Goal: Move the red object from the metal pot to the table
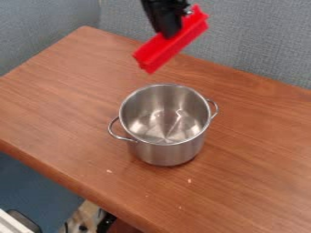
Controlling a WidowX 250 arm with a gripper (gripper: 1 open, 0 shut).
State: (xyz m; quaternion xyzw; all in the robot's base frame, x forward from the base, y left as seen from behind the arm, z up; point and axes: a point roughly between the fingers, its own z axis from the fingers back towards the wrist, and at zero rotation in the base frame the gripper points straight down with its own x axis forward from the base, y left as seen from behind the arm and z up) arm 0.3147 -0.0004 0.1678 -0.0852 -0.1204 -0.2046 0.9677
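Observation:
The red object, a flat bright red block, hangs tilted in the air above the far side of the metal pot. My gripper comes down from the top edge and is shut on the block's upper end. The shiny pot stands on the table near its middle, and I see only bare metal inside it. Its two small loop handles show at the rim, one left and one right.
The wood-grain tabletop stretches left and right of the pot. Its front edge runs diagonally from the left to the bottom right. A grey-blue wall stands behind the far edge.

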